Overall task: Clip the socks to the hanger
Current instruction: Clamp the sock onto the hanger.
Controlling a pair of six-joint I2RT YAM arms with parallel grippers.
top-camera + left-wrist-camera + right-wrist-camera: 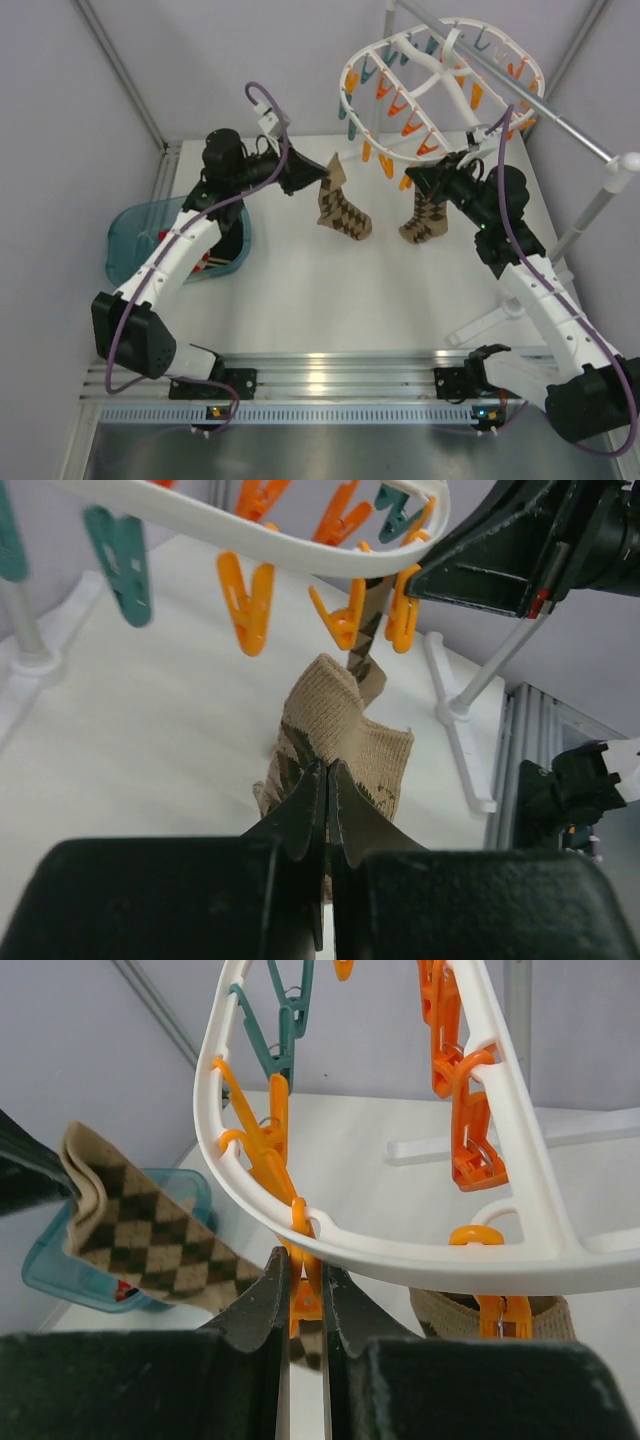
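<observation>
Brown argyle sock (343, 212) clamped in left gripper (326, 772) | right gripper (302, 1268) pinching orange clip (305, 1306) (on hanger (400, 1250))

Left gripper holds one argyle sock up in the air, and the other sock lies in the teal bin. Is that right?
Not quite. The left gripper holds one sock in the air, but the other sock hangs from the hanger, not in the teal bin; the top external view shows it.

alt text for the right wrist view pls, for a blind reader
The right gripper pinches an orange clip hanging from the white hanger. An argyle sock is held up at left, before a teal basket; a second sock hangs clipped at lower right.
</observation>
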